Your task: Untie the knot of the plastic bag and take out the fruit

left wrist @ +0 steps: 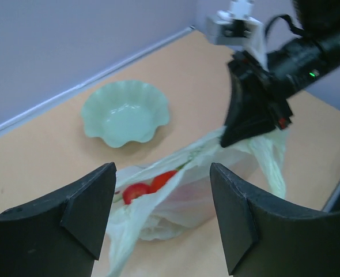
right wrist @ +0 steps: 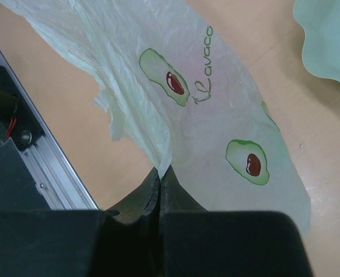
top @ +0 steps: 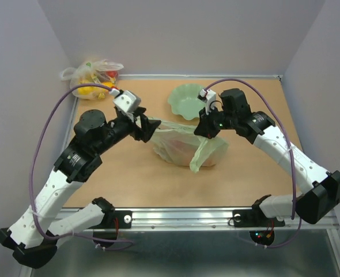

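Step in hand appears to be opening the mouth rather than untying. No tied knot can be made out in any view, and the plastic bag (top: 184, 147) lies on its side at mid-table with its film slack. Right gripper (right wrist: 160, 182) is closed tight on a fold of the green film at the bag's right end. Left gripper (top: 149, 128) stands with jaws apart at the bag's left end, holding nothing. Fruit (left wrist: 139, 190), red pieces at least, shows through a gap in the film in the left wrist view; any other pieces are hidden. Next move, in my judgement, calls for the left jaws to advance into that gap and close on one piece without pinching film. Green bowl (top: 187, 99) sits just behind the bag, near the right wrist. Clear bag (top: 94, 75) lies well apart at the far left corner. Metal rail (top: 181, 216) bounds the near edge, and the table (top: 256, 173) offers working room between bag and rail.
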Controlling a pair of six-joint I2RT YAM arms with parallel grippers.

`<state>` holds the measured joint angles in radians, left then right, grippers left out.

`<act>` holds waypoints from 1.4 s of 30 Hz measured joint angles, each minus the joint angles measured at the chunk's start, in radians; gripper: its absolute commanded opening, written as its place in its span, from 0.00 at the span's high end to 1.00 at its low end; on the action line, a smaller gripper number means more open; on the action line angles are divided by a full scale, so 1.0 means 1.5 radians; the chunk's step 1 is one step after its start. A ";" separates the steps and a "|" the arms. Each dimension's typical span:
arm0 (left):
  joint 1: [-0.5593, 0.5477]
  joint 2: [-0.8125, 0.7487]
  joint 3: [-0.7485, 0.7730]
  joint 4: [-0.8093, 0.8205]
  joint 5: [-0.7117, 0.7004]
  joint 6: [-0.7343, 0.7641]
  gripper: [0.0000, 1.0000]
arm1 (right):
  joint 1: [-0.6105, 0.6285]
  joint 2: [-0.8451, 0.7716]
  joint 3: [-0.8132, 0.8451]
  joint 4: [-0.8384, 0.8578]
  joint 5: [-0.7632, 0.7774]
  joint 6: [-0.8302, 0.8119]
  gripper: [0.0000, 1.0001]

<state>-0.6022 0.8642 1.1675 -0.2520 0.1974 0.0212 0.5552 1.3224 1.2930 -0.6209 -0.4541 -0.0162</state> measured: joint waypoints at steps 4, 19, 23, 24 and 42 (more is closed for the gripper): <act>-0.105 0.043 0.006 -0.005 0.003 0.059 0.23 | 0.000 -0.001 0.000 0.000 0.001 0.018 1.00; -0.178 0.181 -0.045 -0.017 -0.061 0.304 0.21 | 0.000 -0.012 0.000 0.000 -0.009 0.050 1.00; -0.178 0.181 -0.085 0.008 -0.073 0.320 0.19 | 0.000 -0.015 0.000 0.001 -0.018 0.051 1.00; -0.178 0.181 -0.094 0.018 -0.078 0.322 0.19 | 0.000 -0.015 0.000 0.001 -0.021 0.051 1.00; -0.178 0.170 -0.137 0.151 -0.109 0.348 0.24 | 0.000 -0.015 0.000 0.001 -0.052 0.041 1.00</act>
<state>-0.8688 1.1191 0.9623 -0.0261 0.0345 0.5426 0.5552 1.3003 1.2930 -0.6193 -0.5316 0.0456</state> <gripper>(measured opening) 0.784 0.013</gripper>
